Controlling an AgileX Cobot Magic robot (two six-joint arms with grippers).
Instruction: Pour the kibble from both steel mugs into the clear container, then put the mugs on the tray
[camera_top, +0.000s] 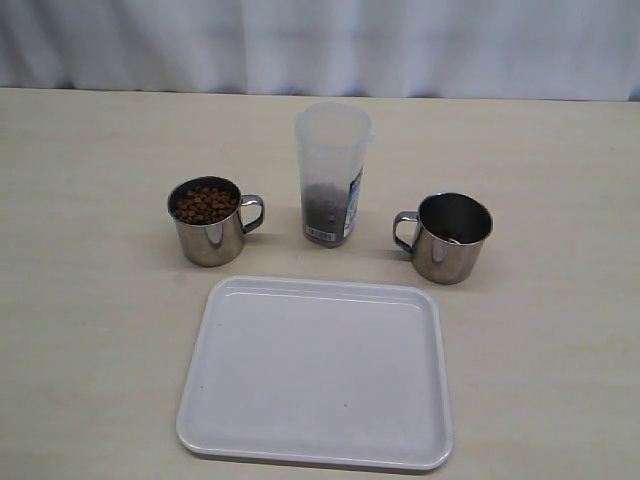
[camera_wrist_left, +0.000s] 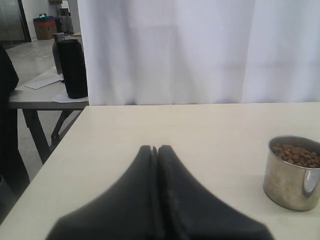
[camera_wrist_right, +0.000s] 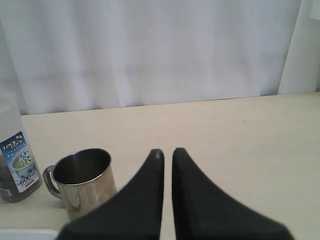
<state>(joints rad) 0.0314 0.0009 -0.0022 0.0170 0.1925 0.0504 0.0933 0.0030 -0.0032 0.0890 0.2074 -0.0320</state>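
Observation:
One steel mug (camera_top: 208, 222), full of brown kibble (camera_top: 204, 204), stands left of the clear container (camera_top: 332, 175); the left wrist view also shows this mug (camera_wrist_left: 294, 172). A low layer of kibble lies in the container's bottom. The other steel mug (camera_top: 450, 237) stands empty to its right, handle toward the container. The white tray (camera_top: 318, 372) lies bare in front. Neither gripper shows in the exterior view. My left gripper (camera_wrist_left: 154, 148) is shut and empty, off to the side of the full mug. My right gripper (camera_wrist_right: 167, 151) is open by a narrow slit, empty, beside the empty mug (camera_wrist_right: 85, 180).
A white curtain (camera_top: 320, 40) hangs behind the wooden table (camera_top: 90, 330). The left wrist view shows the table's side edge (camera_wrist_left: 50, 165), with another table carrying a black cylinder (camera_wrist_left: 72, 67) beyond it. The container's label (camera_wrist_right: 19, 162) appears in the right wrist view.

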